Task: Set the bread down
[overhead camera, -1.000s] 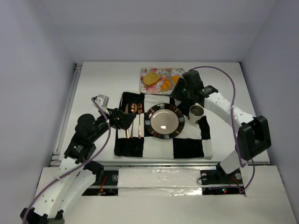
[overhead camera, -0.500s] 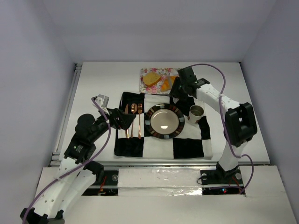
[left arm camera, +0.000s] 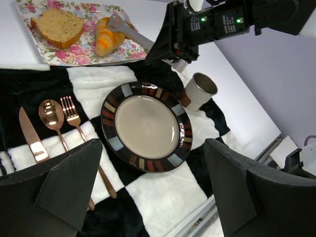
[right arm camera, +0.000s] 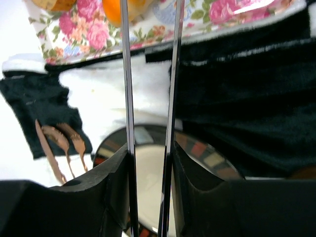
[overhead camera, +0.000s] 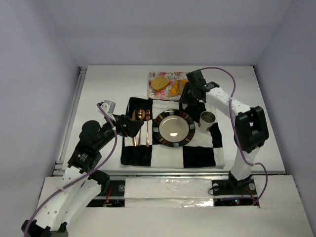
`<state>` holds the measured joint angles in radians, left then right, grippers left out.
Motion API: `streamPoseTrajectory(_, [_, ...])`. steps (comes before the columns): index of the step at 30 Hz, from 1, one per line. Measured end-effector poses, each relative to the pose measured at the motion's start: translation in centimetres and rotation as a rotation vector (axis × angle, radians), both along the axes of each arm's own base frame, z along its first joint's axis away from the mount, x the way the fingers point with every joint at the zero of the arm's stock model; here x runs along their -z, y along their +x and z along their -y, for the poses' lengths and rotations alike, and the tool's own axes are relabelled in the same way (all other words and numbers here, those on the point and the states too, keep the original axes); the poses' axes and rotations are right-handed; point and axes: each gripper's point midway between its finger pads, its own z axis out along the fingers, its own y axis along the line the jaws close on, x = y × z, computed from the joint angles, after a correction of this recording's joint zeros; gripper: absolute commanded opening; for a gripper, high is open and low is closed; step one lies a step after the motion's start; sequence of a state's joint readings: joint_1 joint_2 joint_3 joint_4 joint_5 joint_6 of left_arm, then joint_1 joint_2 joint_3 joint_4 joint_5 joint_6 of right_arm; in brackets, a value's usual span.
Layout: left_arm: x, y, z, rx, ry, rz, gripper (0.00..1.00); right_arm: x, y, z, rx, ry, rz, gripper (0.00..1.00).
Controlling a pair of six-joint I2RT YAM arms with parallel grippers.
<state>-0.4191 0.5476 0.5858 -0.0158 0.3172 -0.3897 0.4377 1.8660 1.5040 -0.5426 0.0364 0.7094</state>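
Right tool [overhead camera: 182, 91] (fingers narrowly parted) meets the croissant [left arm camera: 105, 37] on the floral tray [left arm camera: 79, 52]; whether it grips, I cannot tell.

At the right wrist view's top edge the croissant [right arm camera: 112, 11] is cut off; the bread slice [right arm camera: 52, 4] barely shows upper left.

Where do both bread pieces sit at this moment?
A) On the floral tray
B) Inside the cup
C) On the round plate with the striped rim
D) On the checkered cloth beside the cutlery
A: the croissant and the bread slice both lie on the floral tray, while the round plate holds nothing.
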Motion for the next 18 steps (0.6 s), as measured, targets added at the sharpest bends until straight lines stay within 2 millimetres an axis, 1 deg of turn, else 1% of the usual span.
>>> streamPoseTrajectory(3, [0.0,0.0,0.0,0.000,0.000,0.000,0.82,-1.2,-0.9,0.4,-0.004,0.008,0.017,0.22])
streamPoseTrajectory(5, [0.0,0.0,0.0,0.000,0.001,0.000,0.82,-2.9,-1.6,0.6,-0.011,0.023,0.048,0.22])
streamPoseTrajectory(7, [0.1,0.1,0.0,0.000,0.002,-0.004,0.82,-5.4,-2.6,0.7,-0.032,0.057,0.093,0.21])
streamPoseTrajectory(10, [0.3,0.2,0.0,-0.002,0.005,-0.009,0.82,-8.6,-4.8,0.7,-0.076,0.118,0.153,0.21])
streamPoseTrajectory(12, [0.3,0.2,0.0,-0.004,0.006,-0.010,0.82,-9.9,-6.9,0.8,-0.112,0.154,0.173,0.21])
streamPoseTrajectory(13, [0.3,0.2,0.0,-0.005,0.006,-0.010,0.82,-10.3,-8.2,0.6,-0.137,0.169,0.181,0.21])
streamPoseTrajectory(15, [0.3,0.3,0.0,-0.007,0.008,-0.010,0.81,-10.1,-10.9,0.2,-0.189,0.185,0.173,0.22])
streamPoseTrajectory(18, [0.4,0.3,-0.1,-0.011,0.010,-0.009,0.81,-8.3,-16.0,-1.2,-0.295,0.193,0.115,0.23])
